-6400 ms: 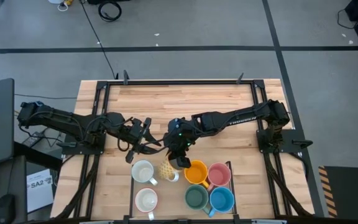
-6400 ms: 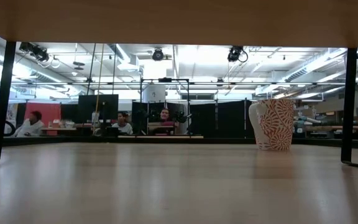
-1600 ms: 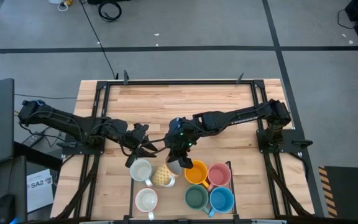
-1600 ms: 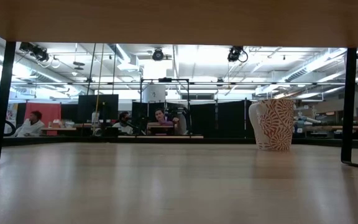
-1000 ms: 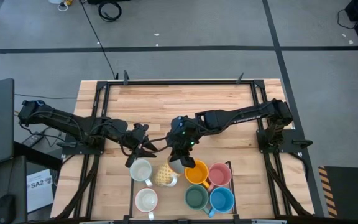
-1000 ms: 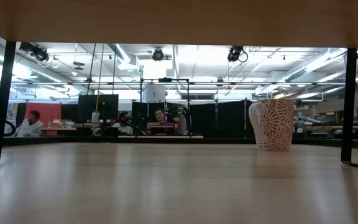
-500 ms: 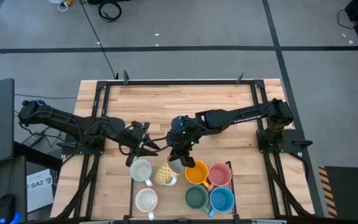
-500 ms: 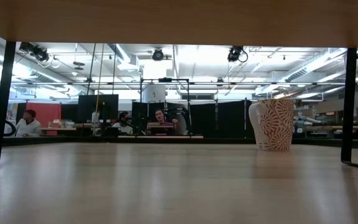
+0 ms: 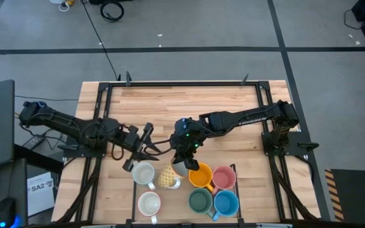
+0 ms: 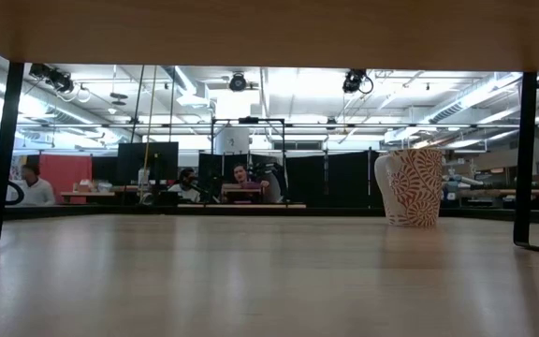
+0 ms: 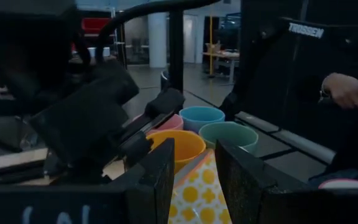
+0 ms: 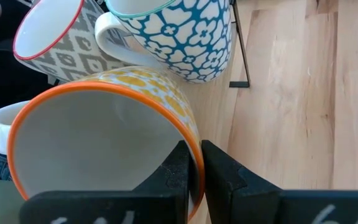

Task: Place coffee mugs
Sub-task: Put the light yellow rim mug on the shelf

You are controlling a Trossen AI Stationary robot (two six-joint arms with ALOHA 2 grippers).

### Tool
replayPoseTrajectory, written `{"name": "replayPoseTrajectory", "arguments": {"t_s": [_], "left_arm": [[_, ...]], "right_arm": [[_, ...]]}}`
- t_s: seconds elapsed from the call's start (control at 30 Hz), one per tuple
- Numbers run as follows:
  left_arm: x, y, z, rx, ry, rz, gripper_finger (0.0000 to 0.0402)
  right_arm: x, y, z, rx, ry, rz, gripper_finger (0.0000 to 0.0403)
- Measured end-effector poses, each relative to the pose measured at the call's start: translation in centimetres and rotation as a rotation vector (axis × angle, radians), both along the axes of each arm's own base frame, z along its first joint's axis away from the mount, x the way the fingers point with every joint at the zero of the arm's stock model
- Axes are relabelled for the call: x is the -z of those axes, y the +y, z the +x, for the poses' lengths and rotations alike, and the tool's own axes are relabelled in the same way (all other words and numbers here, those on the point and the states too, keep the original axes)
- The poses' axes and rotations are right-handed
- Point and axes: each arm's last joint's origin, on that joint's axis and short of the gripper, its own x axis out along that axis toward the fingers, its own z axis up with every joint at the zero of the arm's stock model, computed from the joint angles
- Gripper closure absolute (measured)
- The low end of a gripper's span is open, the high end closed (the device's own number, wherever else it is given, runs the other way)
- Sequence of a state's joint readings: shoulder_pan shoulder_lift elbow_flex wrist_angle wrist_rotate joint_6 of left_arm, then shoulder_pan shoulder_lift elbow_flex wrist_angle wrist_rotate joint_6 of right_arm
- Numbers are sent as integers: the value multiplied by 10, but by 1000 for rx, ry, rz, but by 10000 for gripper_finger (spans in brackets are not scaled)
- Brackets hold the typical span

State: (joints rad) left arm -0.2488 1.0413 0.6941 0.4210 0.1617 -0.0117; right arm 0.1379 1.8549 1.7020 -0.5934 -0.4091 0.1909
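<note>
Turning a little since half a second ago, the left gripper (image 9: 151, 148) is hovering half open just beside the yellow-patterned mug (image 9: 165, 178), which is lying tilted near the table's (image 9: 189, 104) front edge. The right gripper (image 9: 182, 163) is pinching its rim, with the white mug (image 9: 145, 173) and the orange mug (image 9: 199, 176) flanking it

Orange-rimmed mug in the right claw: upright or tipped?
Tipped. The orange-rimmed mug shows its white inside sideways, its rim pinched by the right claw.
</note>
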Motion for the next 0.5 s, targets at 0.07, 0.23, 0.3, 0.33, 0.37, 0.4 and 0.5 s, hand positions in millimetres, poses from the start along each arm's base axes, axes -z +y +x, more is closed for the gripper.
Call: {"name": "replayPoseTrajectory", "arguments": {"t_s": [0.07,0.23,0.3,0.33,0.37,0.4,0.5], "left_arm": [[-1,-3,-1,10,-14,15,278],[-4,-11,-3,22,-73,52,276],[-5,-13,-4,2,-84,69,269],[-5,-14,-4,-8,-91,73,262],[-6,-16,-5,-14,-101,74,254],[-7,-17,-6,-18,-110,70,246],[-8,-19,-5,-14,-129,65,218]], "right_arm": [[0,0,0,0,1,0,368],[0,0,0,0,1,0,368],[0,0,0,0,1,0,368],[0,0,0,0,1,0,368],[0,0,0,0,1,0,368],[0,0,0,0,0,0,368],[0,0,0,0,1,1,368]]}}
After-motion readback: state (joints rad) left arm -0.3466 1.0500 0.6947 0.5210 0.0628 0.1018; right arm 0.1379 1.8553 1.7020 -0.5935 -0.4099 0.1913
